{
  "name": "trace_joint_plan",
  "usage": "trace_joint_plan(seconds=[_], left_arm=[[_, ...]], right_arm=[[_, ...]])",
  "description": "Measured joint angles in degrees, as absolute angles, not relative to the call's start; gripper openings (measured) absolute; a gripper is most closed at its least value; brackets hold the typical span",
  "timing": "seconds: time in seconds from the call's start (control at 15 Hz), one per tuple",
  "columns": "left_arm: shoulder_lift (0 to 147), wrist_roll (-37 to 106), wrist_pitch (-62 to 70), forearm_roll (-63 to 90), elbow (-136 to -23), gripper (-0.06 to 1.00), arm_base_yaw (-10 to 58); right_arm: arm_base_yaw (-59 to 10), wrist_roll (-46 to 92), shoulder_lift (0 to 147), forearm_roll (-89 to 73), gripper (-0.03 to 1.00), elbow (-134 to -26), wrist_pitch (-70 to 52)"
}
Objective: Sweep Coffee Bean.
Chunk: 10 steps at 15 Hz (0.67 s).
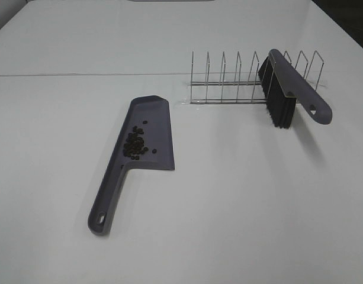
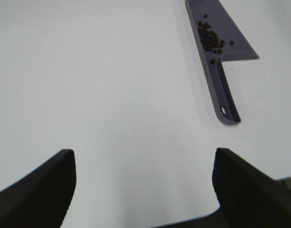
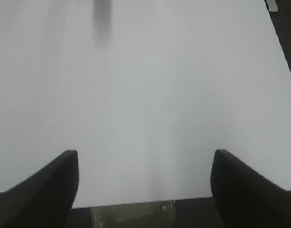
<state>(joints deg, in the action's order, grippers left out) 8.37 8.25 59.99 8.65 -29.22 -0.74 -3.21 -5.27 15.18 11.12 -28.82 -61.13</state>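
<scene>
A grey-purple dustpan (image 1: 147, 135) lies flat on the white table, handle toward the front. The coffee beans (image 1: 134, 144) sit in a dark cluster inside the pan near the handle end. Dustpan (image 2: 220, 35) and beans (image 2: 211, 39) also show in the left wrist view. A grey-purple brush (image 1: 288, 92) with black bristles leans in a wire rack (image 1: 240, 80). My left gripper (image 2: 143, 183) is open and empty, well away from the dustpan. My right gripper (image 3: 144, 183) is open and empty over bare table. Neither gripper shows in the exterior high view.
The table's edge (image 3: 136, 202) lies just under the right gripper, with a clear object (image 3: 133, 216) below it. A dark floor strip (image 3: 285, 28) runs along the table's side. A seam (image 1: 80, 75) crosses the tabletop at the back.
</scene>
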Motion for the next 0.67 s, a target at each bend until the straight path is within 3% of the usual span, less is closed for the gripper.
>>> trace_joint_plan(seconds=[0.67], left_arm=[[0.6,8.3,60.0,8.7,-29.2,0.75,-1.5]], right_arm=[[-2.5,-5.3,-0.3,11.1,0.75,-28.8,-60.8]])
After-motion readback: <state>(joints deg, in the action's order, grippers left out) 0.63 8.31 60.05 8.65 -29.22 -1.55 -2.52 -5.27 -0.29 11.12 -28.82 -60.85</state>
